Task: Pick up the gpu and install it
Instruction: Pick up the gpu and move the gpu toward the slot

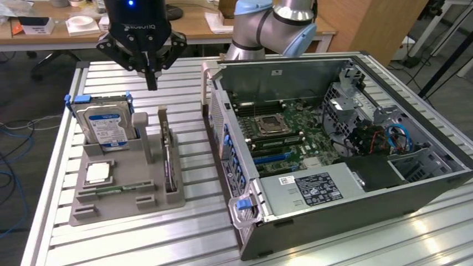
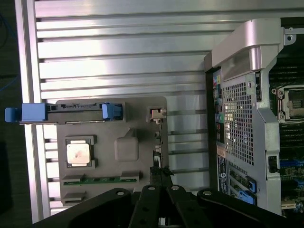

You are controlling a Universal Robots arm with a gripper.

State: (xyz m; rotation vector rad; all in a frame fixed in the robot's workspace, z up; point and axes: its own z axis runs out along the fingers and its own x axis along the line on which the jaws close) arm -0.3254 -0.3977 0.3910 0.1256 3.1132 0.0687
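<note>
The gpu stands on its long edge in a slot along the right side of a grey holder tray. From above it appears as a thin edge-on card with its silver bracket at one end. My gripper hangs in the air above the tray's right side, fingers shut to a point and holding nothing. In the wrist view the gripper has its tips over one end of the card, clear of it. The open computer case lies to the exterior view's right, motherboard exposed.
The tray also carries an upright hard drive with a blue label, a square processor and a narrow memory stick. The case wall rises close beside the tray. A slatted aluminium table lies under everything.
</note>
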